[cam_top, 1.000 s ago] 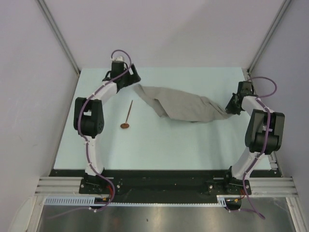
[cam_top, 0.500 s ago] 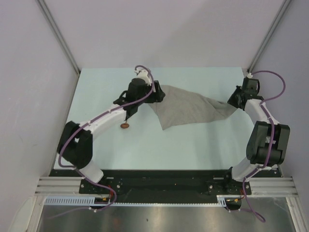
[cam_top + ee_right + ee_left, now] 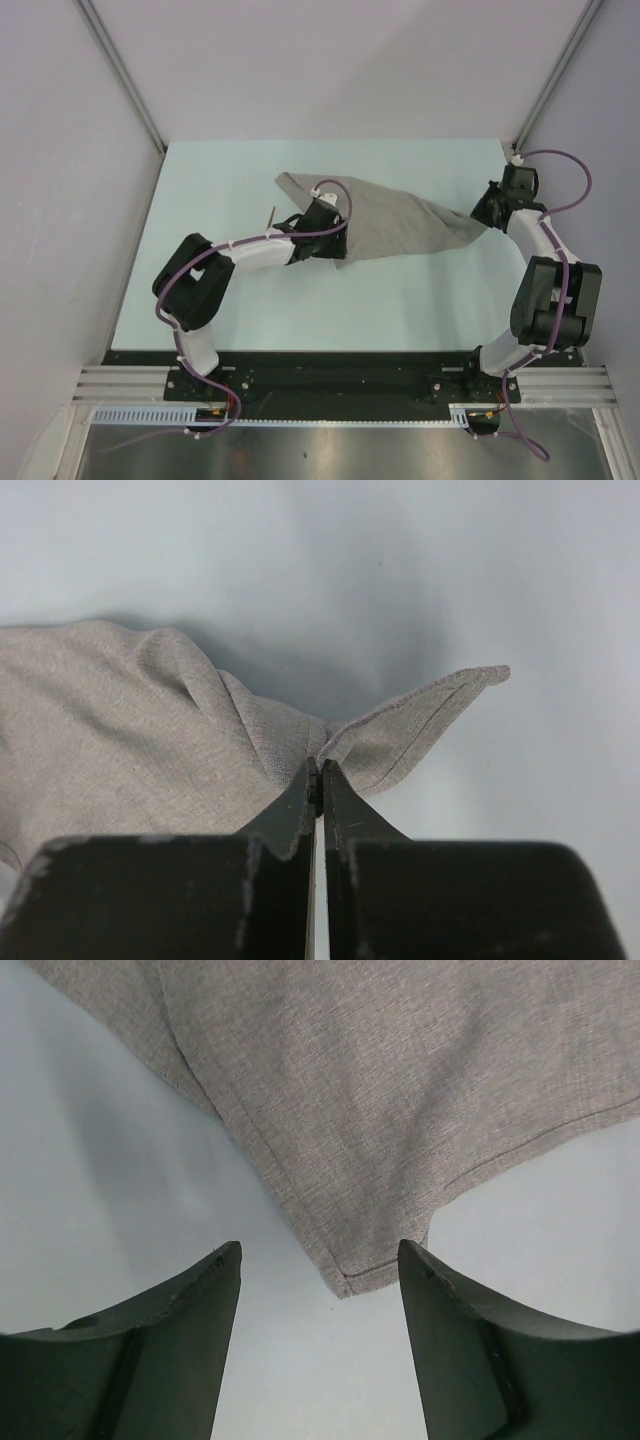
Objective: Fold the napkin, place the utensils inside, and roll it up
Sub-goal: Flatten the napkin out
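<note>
The left arm had swung in from the table's (image 3: 400,300) far-left corner. The left gripper (image 3: 318,1252) now sat over the near corner of the napkin (image 3: 395,218), jaws well apart, the hemmed tip between them and not yet pinched. The right gripper (image 3: 318,777) stayed clamped on the right-hand corner. The cloth had opened from a twisted strip into a flatter sheet, which looked like good footing for the first fold. It lay in the table's far half with its long axis left-to-right, roughly along the far edge, and one corner pointing at the near edge. The spoon (image 3: 271,214) showed only its handle tip.
</note>
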`<move>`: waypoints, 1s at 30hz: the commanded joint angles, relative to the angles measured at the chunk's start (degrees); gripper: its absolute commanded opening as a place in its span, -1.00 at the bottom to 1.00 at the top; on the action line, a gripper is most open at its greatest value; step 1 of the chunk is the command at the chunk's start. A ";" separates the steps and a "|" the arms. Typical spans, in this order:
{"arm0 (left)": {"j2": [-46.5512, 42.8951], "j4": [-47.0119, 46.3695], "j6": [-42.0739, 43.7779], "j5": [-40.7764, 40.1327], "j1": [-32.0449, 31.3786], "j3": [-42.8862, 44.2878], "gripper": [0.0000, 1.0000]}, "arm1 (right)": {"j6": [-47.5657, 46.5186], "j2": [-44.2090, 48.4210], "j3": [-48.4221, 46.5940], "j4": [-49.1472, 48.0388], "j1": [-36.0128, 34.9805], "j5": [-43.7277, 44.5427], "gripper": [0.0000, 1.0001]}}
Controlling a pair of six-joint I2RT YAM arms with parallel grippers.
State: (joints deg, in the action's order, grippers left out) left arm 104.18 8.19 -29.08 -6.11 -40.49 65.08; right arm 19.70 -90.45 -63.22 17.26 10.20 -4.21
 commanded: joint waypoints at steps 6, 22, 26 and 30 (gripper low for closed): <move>0.67 1.84 -1.86 -1.89 -1.70 -0.74 0.37 | 0.16 2.04 -0.24 -1.70 0.53 -0.89 -1.00; 5.24 0.87 -3.18 3.21 -2.31 0.40 0.38 | 0.07 1.86 -0.06 -1.70 1.41 -0.89 -1.00; 6.47 1.92 -3.09 3.30 -2.49 1.01 0.25 | 0.07 2.21 -0.06 -1.35 1.58 -0.98 -1.00; 7.61 1.04 -3.35 3.91 -2.49 0.66 -0.02 | 0.07 2.91 0.03 -1.26 1.84 -0.80 -1.00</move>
State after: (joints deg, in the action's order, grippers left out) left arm 108.79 7.60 -31.53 -4.25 -42.26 65.78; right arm 19.70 -90.11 -63.22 17.23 11.46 -5.04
